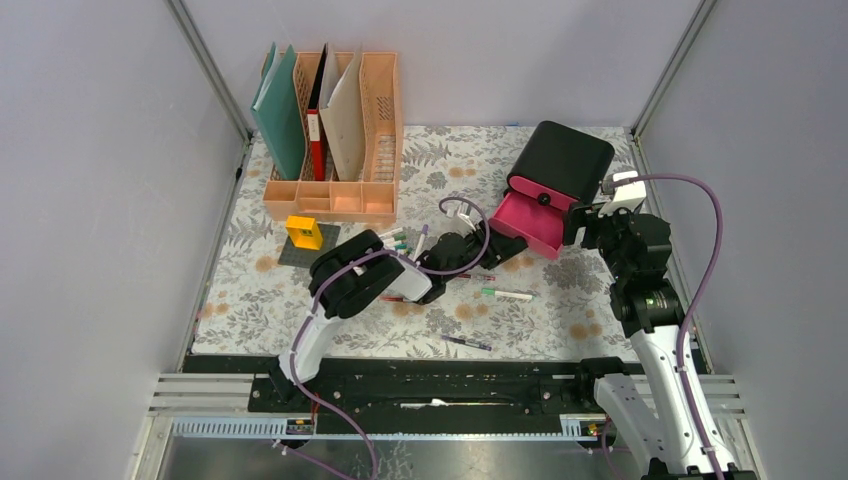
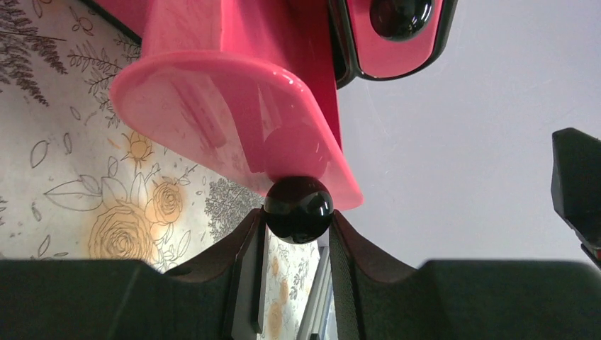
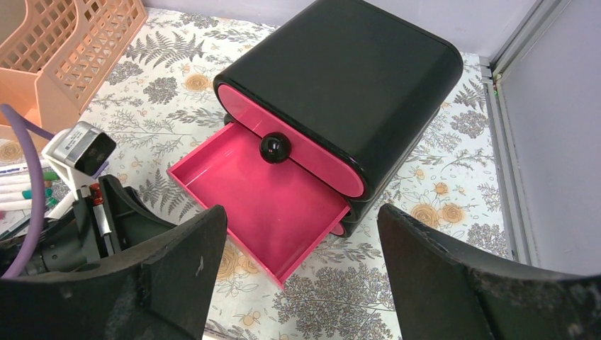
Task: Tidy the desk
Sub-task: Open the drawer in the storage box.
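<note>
The desk [image 1: 560, 325] is covered in cloth printed with ferns and flowers. A black drawer box [image 1: 562, 158] stands at the back right, and its lower pink drawer [image 1: 528, 222] is pulled open and empty [image 3: 273, 205]. My left gripper [image 1: 507, 246] is shut on that drawer's round black knob [image 2: 298, 210], with a fingertip [image 2: 244, 237] on each side of it. My right gripper [image 3: 301, 283] is open and empty, just right of the box and above the open drawer. The upper drawer [image 3: 298, 145] is closed, and its own knob [image 3: 275, 147] is free.
A peach file rack [image 1: 335, 140] with folders stands at the back left. A yellow block [image 1: 304, 232] sits on a dark plate in front of it. Several pens lie near my left arm: a bunch [image 1: 398, 240], a green-capped one [image 1: 507, 294] and a purple one [image 1: 467, 343].
</note>
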`<state>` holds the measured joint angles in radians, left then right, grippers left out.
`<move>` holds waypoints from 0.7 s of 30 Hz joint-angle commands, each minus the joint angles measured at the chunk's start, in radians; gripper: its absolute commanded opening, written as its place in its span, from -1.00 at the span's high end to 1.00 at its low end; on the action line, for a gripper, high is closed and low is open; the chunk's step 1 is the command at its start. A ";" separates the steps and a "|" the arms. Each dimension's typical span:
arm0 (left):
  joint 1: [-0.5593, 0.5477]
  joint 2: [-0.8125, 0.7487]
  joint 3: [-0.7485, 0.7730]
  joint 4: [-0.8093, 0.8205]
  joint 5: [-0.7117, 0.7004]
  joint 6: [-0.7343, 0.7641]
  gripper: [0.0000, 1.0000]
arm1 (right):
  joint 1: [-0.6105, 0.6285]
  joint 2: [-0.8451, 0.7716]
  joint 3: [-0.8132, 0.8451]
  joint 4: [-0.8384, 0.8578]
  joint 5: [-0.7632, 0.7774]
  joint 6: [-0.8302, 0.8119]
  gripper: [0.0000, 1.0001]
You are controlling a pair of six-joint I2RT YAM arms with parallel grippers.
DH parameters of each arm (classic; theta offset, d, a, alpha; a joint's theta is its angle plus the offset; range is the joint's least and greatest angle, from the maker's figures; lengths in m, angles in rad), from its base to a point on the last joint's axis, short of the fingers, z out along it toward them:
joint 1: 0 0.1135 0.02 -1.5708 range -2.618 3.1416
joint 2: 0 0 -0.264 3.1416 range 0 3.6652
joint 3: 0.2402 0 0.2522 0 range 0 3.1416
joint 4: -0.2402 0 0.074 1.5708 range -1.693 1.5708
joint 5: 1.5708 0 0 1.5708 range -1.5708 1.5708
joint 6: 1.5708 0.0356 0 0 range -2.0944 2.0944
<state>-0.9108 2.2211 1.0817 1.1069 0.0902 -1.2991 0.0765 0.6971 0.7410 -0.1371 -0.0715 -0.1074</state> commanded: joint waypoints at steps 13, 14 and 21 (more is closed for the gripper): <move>-0.012 -0.377 -0.265 -0.046 -0.050 0.283 -0.78 | -0.004 0.028 0.014 -0.013 -0.162 -0.066 -0.84; -0.015 -0.408 -0.287 -0.057 -0.054 0.311 -0.79 | -0.003 0.033 0.016 -0.020 -0.184 -0.080 -0.89; -0.063 -0.686 -0.430 -0.303 -0.231 0.541 -0.97 | -0.003 0.051 0.037 -0.150 -0.468 -0.246 -0.99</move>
<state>-0.9417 1.6882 0.7078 0.9478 0.0029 -0.9455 0.0765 0.7460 0.7418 -0.2203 -0.3363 -0.2401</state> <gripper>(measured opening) 0.986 0.994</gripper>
